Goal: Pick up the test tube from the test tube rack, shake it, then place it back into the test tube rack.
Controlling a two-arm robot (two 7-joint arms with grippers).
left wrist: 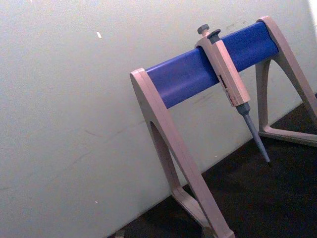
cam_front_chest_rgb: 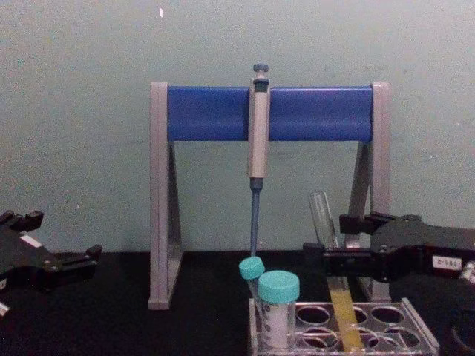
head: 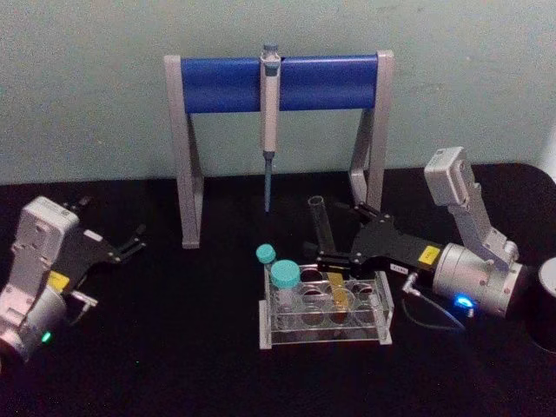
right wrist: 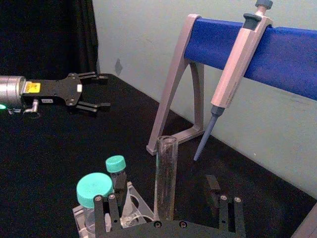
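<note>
The right gripper (head: 337, 233) has its jaws around the tilted test tube (head: 323, 228) in the test tube rack (head: 323, 337), and they seem open. The left gripper (head: 111, 221), by the worktop's (head: 174, 347) left edge, has its jaws wide and empty.

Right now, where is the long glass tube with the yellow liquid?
The test tube stands tilted in the test tube rack, right of centre in the head view, just right of the teal-capped tubes, between the open fingers of the right gripper.

A pipette (head: 270, 113) hangs from the grey-and-blue stand (head: 217, 84).
</note>
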